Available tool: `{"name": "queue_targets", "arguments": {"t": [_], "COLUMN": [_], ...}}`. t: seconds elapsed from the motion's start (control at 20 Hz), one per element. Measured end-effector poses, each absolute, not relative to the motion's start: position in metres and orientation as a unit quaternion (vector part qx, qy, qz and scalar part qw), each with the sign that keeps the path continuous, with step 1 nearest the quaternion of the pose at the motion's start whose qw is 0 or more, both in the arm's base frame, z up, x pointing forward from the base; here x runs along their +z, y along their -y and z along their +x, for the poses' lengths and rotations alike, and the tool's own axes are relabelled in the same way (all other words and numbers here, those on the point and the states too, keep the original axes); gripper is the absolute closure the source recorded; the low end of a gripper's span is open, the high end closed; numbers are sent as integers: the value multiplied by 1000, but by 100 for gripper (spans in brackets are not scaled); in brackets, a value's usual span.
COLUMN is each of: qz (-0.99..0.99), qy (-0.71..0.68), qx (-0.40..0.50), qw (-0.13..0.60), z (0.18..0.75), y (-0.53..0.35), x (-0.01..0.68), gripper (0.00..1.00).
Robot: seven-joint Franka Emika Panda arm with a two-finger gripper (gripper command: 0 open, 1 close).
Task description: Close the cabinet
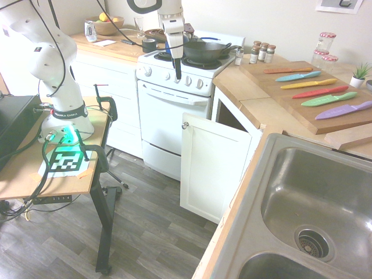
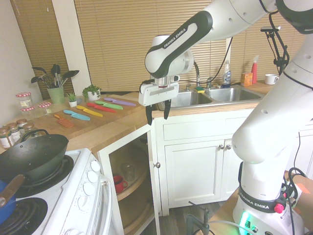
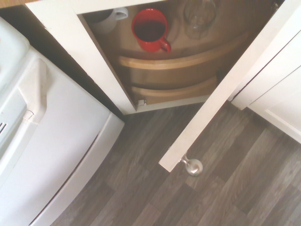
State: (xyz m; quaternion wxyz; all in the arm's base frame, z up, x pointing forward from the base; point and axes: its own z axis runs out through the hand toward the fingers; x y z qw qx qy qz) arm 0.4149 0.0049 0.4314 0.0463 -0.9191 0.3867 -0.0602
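The white cabinet door with the little round silver knob (image 1: pixel 214 165) stands wide open beside the white oven (image 1: pixel 173 125). The robot's black two-finger gripper (image 2: pixel 157 111) hangs above it, fingers spread apart, holding nothing. A red mug (image 3: pixel 150 29) sits inside.

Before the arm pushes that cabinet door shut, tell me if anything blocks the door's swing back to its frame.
Nothing visible blocks it. The cabinet door stands open over bare floor, and the red mug and the glass sit back on the shelf inside, behind the frame. The gripper hangs open above the door, with nothing between them.
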Motion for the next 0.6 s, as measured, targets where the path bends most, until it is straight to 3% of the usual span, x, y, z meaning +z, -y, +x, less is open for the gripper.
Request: {"name": "queue_targets", "arguments": {"t": [0.6], "qz": [-899], "qy": [-434], "qx": [-48], "qw": [30], "z": [472], "y": [70], "x": [371], "gripper": [0]}}
